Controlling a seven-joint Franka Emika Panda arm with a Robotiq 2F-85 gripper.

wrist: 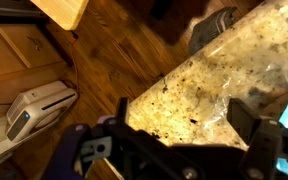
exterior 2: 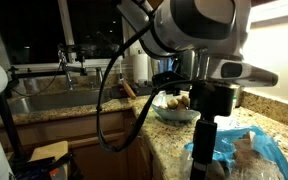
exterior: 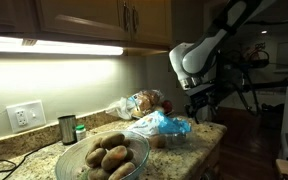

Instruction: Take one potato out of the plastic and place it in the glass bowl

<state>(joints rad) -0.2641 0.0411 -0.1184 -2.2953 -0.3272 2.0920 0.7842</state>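
Note:
A glass bowl [exterior: 102, 160] holding several potatoes stands on the granite counter; it also shows in an exterior view [exterior 2: 176, 108]. The blue and clear plastic bag [exterior: 162, 125] lies near the counter's end, with potatoes inside it [exterior 2: 246, 150]. My gripper [exterior: 201, 104] hangs above the counter edge just beside the bag, apart from it. In the wrist view the gripper [wrist: 184, 115] is open and empty over granite partly covered by clear plastic. The clear plastic [wrist: 269, 65] reaches into view between the fingers.
A bread bag [exterior: 144, 102] lies behind the plastic. A metal cup [exterior: 67, 128] and a small jar [exterior: 80, 131] stand by the wall. The counter edge drops to a wood floor [wrist: 114, 50] with a white device [wrist: 34, 105]. A sink [exterior 2: 44, 100] lies beyond.

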